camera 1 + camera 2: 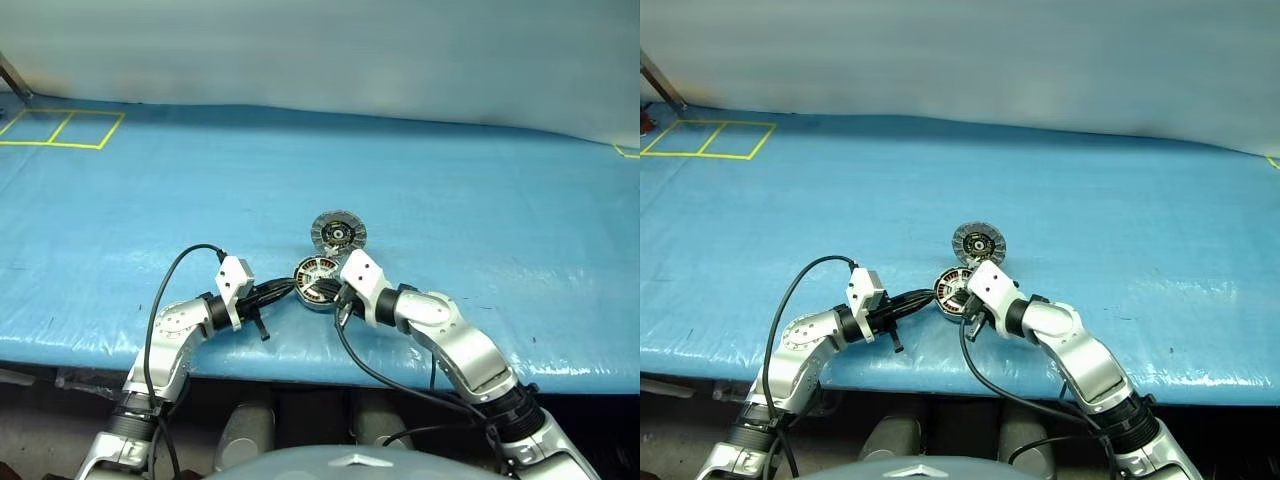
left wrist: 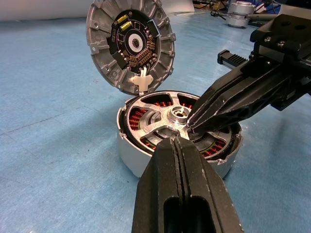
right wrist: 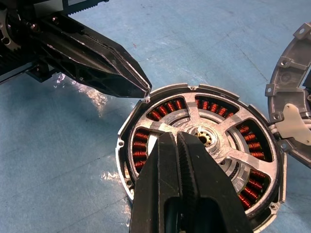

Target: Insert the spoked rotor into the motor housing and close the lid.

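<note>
Left end effector (image 2: 177, 141) shut, holding nothing, tips resting on the near rim of the rotor (image 3: 204, 141). Right end effector (image 3: 177, 138) likewise shut and empty, tips pressing on a spoke just beside the hub. Rotor already lying in the housing (image 2: 131, 158), copper windings visible through the gaps between spokes, near the front edge of the blue tabletop (image 1: 480, 200). Lid (image 2: 130, 46) lying open just beyond the housing, inner face up, joined to it by a pale tab and thin wires.

Probably seating the rotor: best to press evenly on opposite sides, keep it level, stop once flush all round, and avoid poking the windings. Then lift the lid by its ribbed rim and fold it over without pinching the wires.

Count: one rotor, one housing, one lid, two end effectors.
</note>
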`<state>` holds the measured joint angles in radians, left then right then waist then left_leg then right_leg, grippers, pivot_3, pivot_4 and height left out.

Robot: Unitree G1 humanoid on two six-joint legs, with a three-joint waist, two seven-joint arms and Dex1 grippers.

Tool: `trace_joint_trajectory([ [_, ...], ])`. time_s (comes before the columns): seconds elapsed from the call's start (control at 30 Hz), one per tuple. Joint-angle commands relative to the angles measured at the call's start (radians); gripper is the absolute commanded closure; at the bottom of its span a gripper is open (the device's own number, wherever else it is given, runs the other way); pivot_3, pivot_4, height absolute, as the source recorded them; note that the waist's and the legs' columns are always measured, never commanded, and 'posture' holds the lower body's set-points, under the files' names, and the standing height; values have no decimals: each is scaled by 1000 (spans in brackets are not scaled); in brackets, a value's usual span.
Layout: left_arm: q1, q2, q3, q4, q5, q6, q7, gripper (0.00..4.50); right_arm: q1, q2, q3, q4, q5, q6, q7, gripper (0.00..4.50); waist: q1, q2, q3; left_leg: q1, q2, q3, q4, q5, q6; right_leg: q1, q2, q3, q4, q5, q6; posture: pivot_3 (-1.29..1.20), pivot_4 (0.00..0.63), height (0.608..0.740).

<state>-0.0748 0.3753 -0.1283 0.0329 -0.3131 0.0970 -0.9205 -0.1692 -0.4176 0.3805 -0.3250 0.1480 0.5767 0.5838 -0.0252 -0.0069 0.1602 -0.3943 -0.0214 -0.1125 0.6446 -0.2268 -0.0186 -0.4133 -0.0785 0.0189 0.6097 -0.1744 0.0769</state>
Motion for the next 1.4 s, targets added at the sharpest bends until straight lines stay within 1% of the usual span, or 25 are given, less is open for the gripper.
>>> trace_joint_trajectory([
  [0.03,1,-2,-1,-9,-1,-18,-8,4500,35,4,-24,36,30,33,17,4360,1,0,0,0,0,0,0,0,0,0,0,0,0,0,0,0,150,740],
  [0.17,2,-2,-1,-7,0,-19,-8,4500,45,37,-75,-19,116,39,47,4360,1,0,0,-2,0,0,-1,0,0,-1,0,0,0,0,0,0,150,740],
  [0.33,1,-4,-3,-5,0,-19,-8,4500,32,70,-138,-45,173,54,24,4360,1,0,1,-3,0,0,-4,0,0,-3,0,0,0,0,0,0,150,740],
  [0.63,0,-9,-4,-3,3,-22,-5,4500,-15,82,-155,44,125,38,-29,4360,0,0,1,-2,0,0,-5,0,0,-3,0,0,0,0,-1,0,150,740],
  [0.83,5,-9,-1,-8,5,-22,-1,4500,-30,83,-139,81,108,32,-30,4360,0,0,1,-2,0,0,-5,0,0,-3,0,0,0,0,-1,0,150,740],
  [1.07,11,-8,1,-14,4,-23,3,4500,-6,69,-103,66,83,39,-15,4360,0,0,1,-2,0,0,-5,0,0,-2,0,0,0,0,-1,0,150,740],
  [1.3,5,-10,-3,-10,5,-22,0,4500,3,31,-50,78,-6,21,-35,4360,0,0,1,-1,0,0,-5,0,0,-2,0,0,0,0,-1,0,150,740],
  [1.4,3,-11,-3,-10,4,-22,0,4500,-4,50,-79,84,-3,-2,-52,4360,0,0,1,0,0,0,-5,0,0,-1,0,0,0,0,-1,0,150,740],
])
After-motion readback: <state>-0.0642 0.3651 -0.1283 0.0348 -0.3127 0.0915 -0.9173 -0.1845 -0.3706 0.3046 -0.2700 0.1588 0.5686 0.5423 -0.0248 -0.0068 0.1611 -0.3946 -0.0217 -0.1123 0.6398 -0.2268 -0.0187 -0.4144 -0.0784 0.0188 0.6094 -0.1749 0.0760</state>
